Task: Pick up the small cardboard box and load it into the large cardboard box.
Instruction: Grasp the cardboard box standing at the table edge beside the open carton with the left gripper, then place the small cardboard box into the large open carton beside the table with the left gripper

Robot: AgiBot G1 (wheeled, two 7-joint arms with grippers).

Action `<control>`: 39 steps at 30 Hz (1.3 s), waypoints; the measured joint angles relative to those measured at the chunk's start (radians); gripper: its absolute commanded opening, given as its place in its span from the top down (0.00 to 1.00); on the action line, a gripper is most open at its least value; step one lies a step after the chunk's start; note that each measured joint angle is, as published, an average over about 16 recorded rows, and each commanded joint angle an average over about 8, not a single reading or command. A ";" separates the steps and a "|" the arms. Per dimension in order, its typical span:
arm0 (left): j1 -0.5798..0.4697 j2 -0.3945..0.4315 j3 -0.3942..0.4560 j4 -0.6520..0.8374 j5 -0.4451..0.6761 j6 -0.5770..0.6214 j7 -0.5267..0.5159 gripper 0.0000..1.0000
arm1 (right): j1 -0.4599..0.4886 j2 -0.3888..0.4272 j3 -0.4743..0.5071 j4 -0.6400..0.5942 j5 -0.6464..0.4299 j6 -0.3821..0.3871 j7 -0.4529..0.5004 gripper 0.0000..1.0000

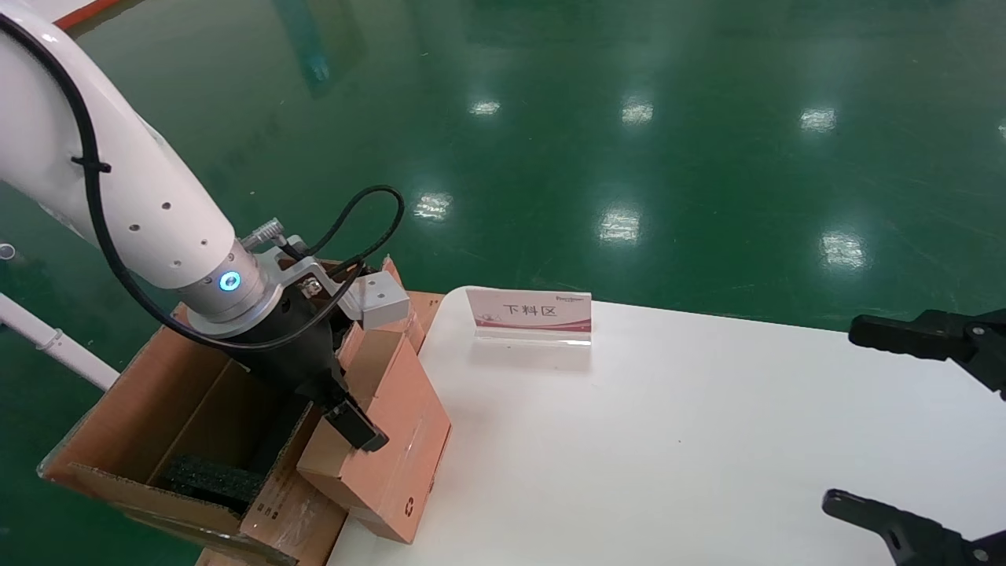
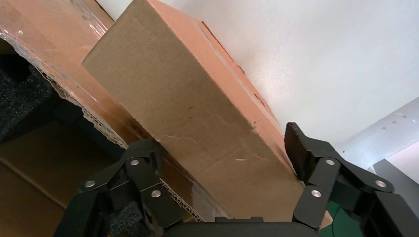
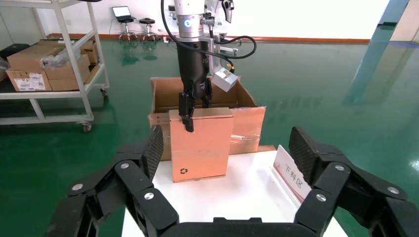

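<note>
A glossy green floor (image 1: pixel 629 141) spreads around the white worktop (image 1: pixel 668 440), mirroring rows of ceiling lights as pale patches. On the worktop's far edge stands a small sign (image 1: pixel 529 311) with dark characters. Well beyond the worktop, a white metal shelf rack (image 3: pixel 64 64) on wheels holds stacked brown cartons (image 3: pixel 47 69). Farther back, by the pale wall (image 3: pixel 296 17), stand a stool (image 3: pixel 145 24) and a laptop (image 3: pixel 120 12).

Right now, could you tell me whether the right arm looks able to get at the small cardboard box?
Probably yes: the right claw hangs open over the table's far side, nothing between, but the left claw already straddles the small cardboard box.
</note>
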 measured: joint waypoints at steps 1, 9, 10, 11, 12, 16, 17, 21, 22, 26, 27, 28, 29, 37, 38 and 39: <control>0.000 0.000 0.000 0.000 0.000 0.000 0.000 1.00 | 0.000 0.000 0.000 0.000 0.000 0.000 0.000 1.00; 0.000 0.000 -0.001 0.000 0.000 0.001 0.001 1.00 | 0.000 0.000 0.000 0.000 0.000 0.000 0.000 1.00; -0.001 0.000 -0.001 0.000 0.000 0.001 0.001 1.00 | 0.000 0.000 0.000 0.000 0.000 0.000 0.000 1.00; -0.001 0.000 -0.001 0.000 0.000 0.001 0.001 1.00 | 0.000 0.000 0.000 0.000 0.000 0.000 0.000 1.00; -0.001 -0.001 -0.001 0.000 0.000 0.001 0.001 1.00 | 0.000 0.000 0.000 0.000 0.000 0.000 0.000 1.00; -0.001 -0.001 -0.001 0.000 0.000 0.001 0.001 1.00 | 0.000 0.000 0.000 0.000 0.000 0.000 0.000 1.00; -0.001 0.000 -0.001 0.001 0.000 0.001 0.001 1.00 | 0.000 0.000 0.000 0.000 0.000 0.000 0.000 1.00; -0.004 -0.001 -0.004 0.003 -0.003 -0.001 0.004 1.00 | 0.000 0.000 0.000 0.000 0.000 0.000 0.000 1.00; -0.007 -0.002 -0.006 0.004 -0.005 -0.002 0.006 1.00 | 0.000 0.000 0.000 0.000 0.000 0.000 0.000 1.00; -0.021 -0.009 -0.019 0.009 -0.018 -0.007 0.014 1.00 | 0.000 0.000 0.000 0.000 0.000 0.000 0.000 1.00; -0.027 -0.012 -0.023 0.011 -0.022 -0.009 0.018 1.00 | 0.000 0.000 0.000 0.000 0.000 0.000 0.000 1.00; -0.034 -0.015 -0.029 0.014 -0.027 -0.010 0.022 1.00 | 0.000 0.000 0.000 0.000 0.000 0.000 0.000 1.00; -0.042 -0.019 -0.035 0.017 -0.032 -0.011 0.026 1.00 | 0.000 0.000 0.000 0.000 0.000 0.000 0.000 1.00; -0.156 -0.062 -0.109 0.076 -0.077 -0.013 0.096 1.00 | 0.001 0.000 -0.001 -0.001 0.000 0.000 -0.001 1.00; -0.176 -0.066 -0.119 0.089 -0.079 -0.011 0.109 1.00 | 0.001 0.000 -0.001 -0.001 0.000 0.000 -0.001 1.00; -0.196 -0.071 -0.129 0.103 -0.080 -0.008 0.123 1.00 | 0.001 0.000 -0.001 -0.001 0.000 0.000 -0.001 1.00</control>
